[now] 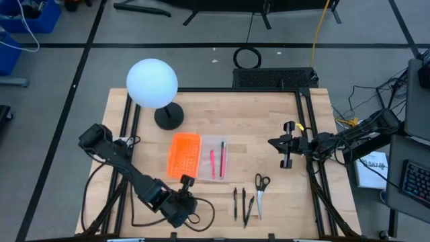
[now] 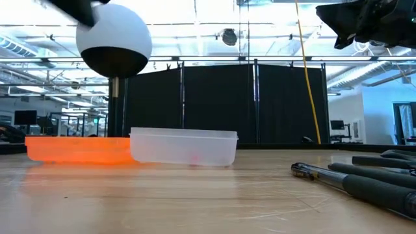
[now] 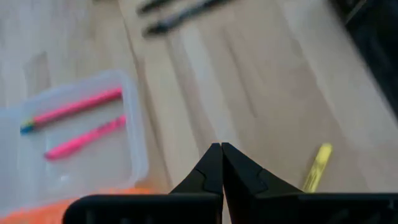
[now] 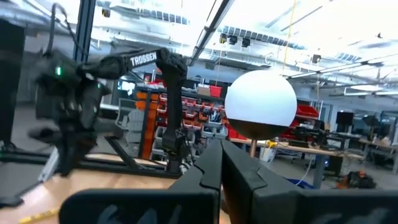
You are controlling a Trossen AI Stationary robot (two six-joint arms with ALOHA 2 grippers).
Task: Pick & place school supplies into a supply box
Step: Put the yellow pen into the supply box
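The supply box (image 1: pixel 216 160), a clear tray, rests flat on the table and holds two pink pens (image 1: pixel 217 161); the left wrist view shows them too (image 3: pixel 78 107). Dark pens (image 1: pixel 240 204) and black-handled scissors (image 1: pixel 261 187) lie on the wood toward the near edge. My left gripper (image 1: pixel 187 181) is shut (image 3: pixel 221 148) and sits near the clear tray's near-left corner. A yellow pen (image 3: pixel 317 167) lies beside it on the table. My right gripper (image 1: pixel 272 142) is shut (image 4: pixel 221 144) and raised near the right edge, holding nothing.
An orange tray (image 1: pixel 184 156) sits against the clear tray's left side. A white globe lamp (image 1: pixel 153 84) stands on a black base at the far left. Bare wood lies between the clear tray and my right gripper. Black rails run along the table's left and right edges.
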